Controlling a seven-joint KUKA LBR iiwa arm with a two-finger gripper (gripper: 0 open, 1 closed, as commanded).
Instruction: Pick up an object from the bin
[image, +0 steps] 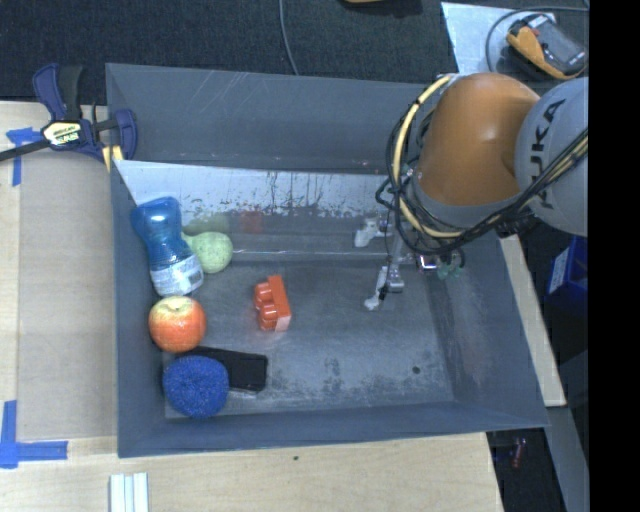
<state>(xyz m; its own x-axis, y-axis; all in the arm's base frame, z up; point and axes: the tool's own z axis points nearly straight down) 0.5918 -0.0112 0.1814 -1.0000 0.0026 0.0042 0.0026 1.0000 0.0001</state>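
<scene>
- Bin (330, 350): grey metal, with sloping walls and a scuffed flat floor. All loose things lie in its left half; the right half of the floor is bare.
- Arm (480, 140): enters from the right, over the bin's right wall. Its wrist carries a rounded orange cover ringed by black and yellow cables.
- Gripper (381, 268): hangs below the orange cover, above bare floor right of the bin's centre, near the far wall. It is spread open. Nothing can be seen held in it. It is well apart from every loose thing.
- Blue bottle (165, 245): clear blue plastic with a white label, lying along the left wall, cap end toward the far side.
- Blue ball (196, 385): rough-surfaced, in the near left corner.
- Apple (177, 323): red and yellow, between the blue bottle and the blue ball, just beside both.
- Black flat thing (242, 370): lies on the floor, touching the blue ball's right side.
- Green pear (210, 251): pale green, against the blue bottle's right side.
- Orange block (271, 304): small and blocky, alone on the floor right of the apple. It is the loose thing nearest the gripper.
</scene>
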